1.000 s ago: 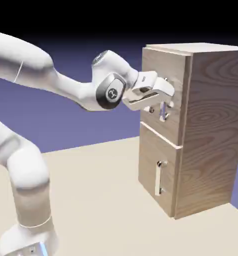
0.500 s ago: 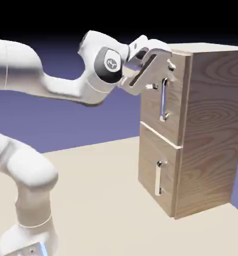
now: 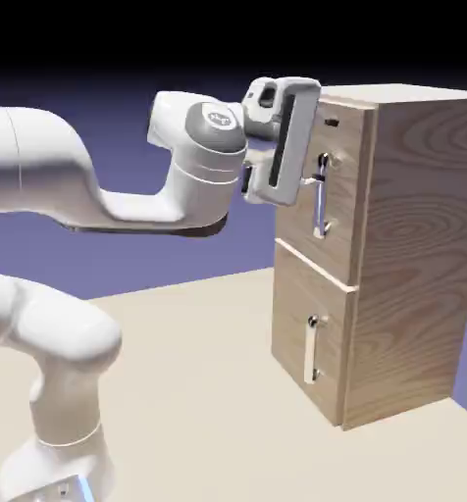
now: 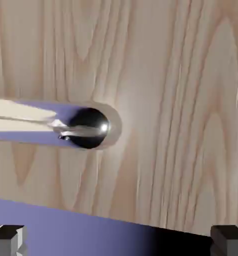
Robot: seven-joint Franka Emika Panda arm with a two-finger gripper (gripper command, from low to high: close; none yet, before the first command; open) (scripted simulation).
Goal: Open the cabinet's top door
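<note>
1. Cabinet stands on the table at my exterior view's right, both doors closed.
2. I see the top door flush, its silver handle vertical.
3. My gripper sits against the handle's upper end, jaws spread wide, holding nothing.
4. My hand view shows wood grain and the handle's end, with both fingertips apart.

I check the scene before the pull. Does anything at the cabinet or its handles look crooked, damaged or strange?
Nothing stands out. The cabinet stands upright, the top door sits flush and shut, and its handle and the lower handle both run vertical. The end effector is open near the top handle, gripping nothing.
</note>
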